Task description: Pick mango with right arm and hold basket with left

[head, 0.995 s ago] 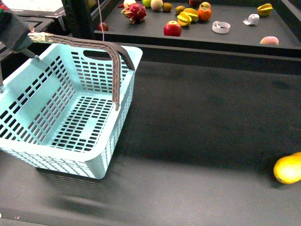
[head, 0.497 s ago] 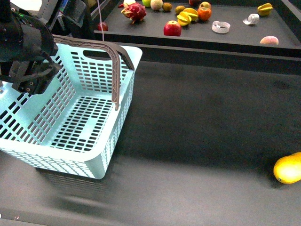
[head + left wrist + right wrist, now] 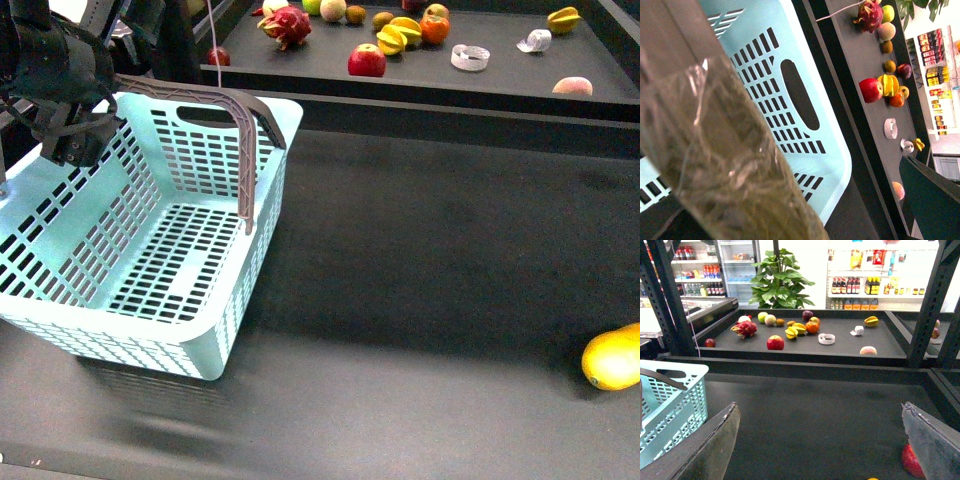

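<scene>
Mango, smooth oval yellow-orange fruit (image 3: 612,360): lying on the dark matte table top (image 3: 420,250) at four o'clock in the front view, partly cut off by the frame edge, well apart from the pale blue slotted plastic basket (image 3: 150,340) sitting at nine o'clock. Probably waiting there untouched for the slim black right gripper (image 3: 820,407): hanging released, fingers spread wide, grasping nothing, not showing in the front view. Bulky black left gripper (image 3: 75,145): hovering at ten o'clock beside the basket's brown taped handle (image 3: 200,95), seeming released too, its one visible finger standing clear of the handle, likely lining up to grasp the handle and lift the basket.
</scene>
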Controlling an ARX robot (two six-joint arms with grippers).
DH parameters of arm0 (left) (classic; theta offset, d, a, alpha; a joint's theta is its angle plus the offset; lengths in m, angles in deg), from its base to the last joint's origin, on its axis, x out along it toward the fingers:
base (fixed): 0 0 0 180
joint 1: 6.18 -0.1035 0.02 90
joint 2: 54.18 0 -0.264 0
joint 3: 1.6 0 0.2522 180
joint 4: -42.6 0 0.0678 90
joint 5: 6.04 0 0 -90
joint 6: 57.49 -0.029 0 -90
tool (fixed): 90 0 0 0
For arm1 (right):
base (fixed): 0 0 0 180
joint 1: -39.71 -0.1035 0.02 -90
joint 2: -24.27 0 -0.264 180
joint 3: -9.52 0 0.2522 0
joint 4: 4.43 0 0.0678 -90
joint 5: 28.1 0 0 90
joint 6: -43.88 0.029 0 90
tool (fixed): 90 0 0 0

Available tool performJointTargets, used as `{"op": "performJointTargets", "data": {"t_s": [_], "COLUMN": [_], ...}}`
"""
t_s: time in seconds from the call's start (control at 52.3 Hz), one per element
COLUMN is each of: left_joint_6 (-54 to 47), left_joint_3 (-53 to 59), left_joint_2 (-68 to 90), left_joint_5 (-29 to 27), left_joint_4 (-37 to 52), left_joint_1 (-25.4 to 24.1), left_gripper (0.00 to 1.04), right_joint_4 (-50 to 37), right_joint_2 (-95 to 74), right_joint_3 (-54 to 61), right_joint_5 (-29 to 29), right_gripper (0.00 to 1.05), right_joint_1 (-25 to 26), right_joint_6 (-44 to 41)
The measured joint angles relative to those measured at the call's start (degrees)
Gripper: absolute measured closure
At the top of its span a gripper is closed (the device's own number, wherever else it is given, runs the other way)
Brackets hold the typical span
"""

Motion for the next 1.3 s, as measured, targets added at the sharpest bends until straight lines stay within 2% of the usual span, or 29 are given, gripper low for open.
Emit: {"op": "performJointTargets", "data": {"t_s": [0.23, 0.555, 0.689, 0.784, 0.918, 1.052, 1.205, 1.301], "left_joint_6": [-1.0, -1.7, 0.6, 0.8, -2.4, -7.2, -15.6, -21.4], "left_joint_3": [-3.4, -3.5, -2.9, -0.9, 2.3, 7.4, 13.9, 17.9], "left_joint_2": [2.4, 2.5, 1.9, -0.2, -3.2, -8.2, -15.4, -20.2], "left_joint_5": [0.3, 0.8, 1.7, 2.3, 2.4, 5.1, 9.3, 14.1], "left_joint_4": [-1.2, -0.9, -0.9, -0.6, -0.7, 0.0, 4.2, 7.6], "left_joint_1": [-1.3, -1.8, -1.9, -1.6, -0.9, -0.1, 1.3, 2.4], "left_gripper": [0.07, 0.64, 0.84, 0.95, 0.96, 0.96, 0.96, 0.96], "right_joint_4": [0.0, 0.0, 0.0, 0.0, 0.0, 0.0, 0.0, 0.0], "right_joint_2": [0.0, 0.0, 0.0, 0.0, 0.0, 0.0, 0.0, 0.0], "right_joint_3": [0.0, 0.0, 0.0, 0.0, 0.0, 0.0, 0.0, 0.0], "right_joint_5": [0.0, 0.0, 0.0, 0.0, 0.0, 0.0, 0.0, 0.0], "right_gripper": [0.08, 0.08, 0.08, 0.08, 0.08, 0.08, 0.08, 0.08], "right_joint_1": [0.0, 0.0, 0.0, 0.0, 0.0, 0.0, 0.0, 0.0], "right_joint_6": [0.0, 0.0, 0.0, 0.0, 0.0, 0.0, 0.0, 0.0]}}
